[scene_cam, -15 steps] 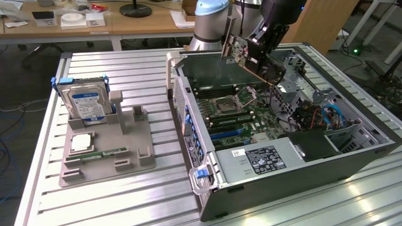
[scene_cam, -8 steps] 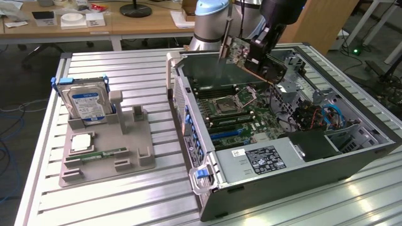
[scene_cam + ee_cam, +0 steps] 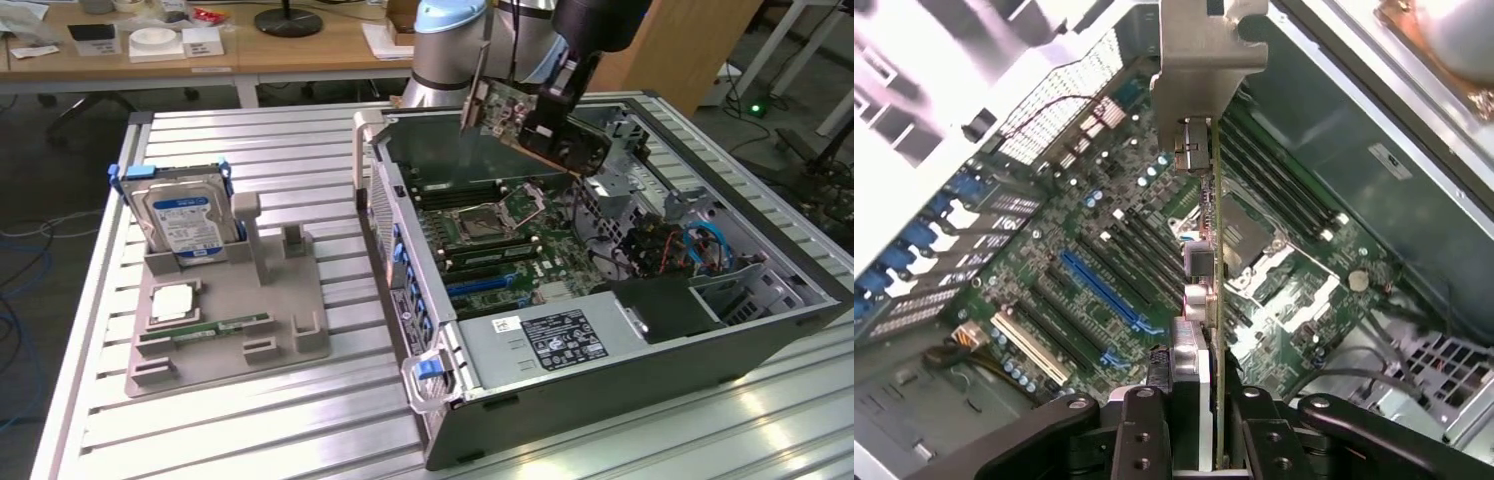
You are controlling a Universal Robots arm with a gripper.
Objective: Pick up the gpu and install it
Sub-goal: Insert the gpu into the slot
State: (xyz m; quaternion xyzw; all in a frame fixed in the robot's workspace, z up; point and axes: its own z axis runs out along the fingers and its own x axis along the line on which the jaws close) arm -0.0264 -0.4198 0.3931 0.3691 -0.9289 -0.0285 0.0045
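Gpu point(image 3: 501, 105) pinched on edge between partly closed jaws, hanging tilted above the motherboard point(image 3: 514, 240) of the open computer case point(image 3: 627, 370) on the table point(image 3: 267, 140); probably light, stiff yet fragile, best gripped by bare board edges, clear of chips.

In the exterior view, the case point(image 3: 641, 385) sits right of centre with the motherboard point(image 3: 534, 245) inside. The gpu point(image 3: 505, 108) hangs above it, upper centre. The tray point(image 3: 287, 300) with the hard drive point(image 3: 187, 225) lies left.
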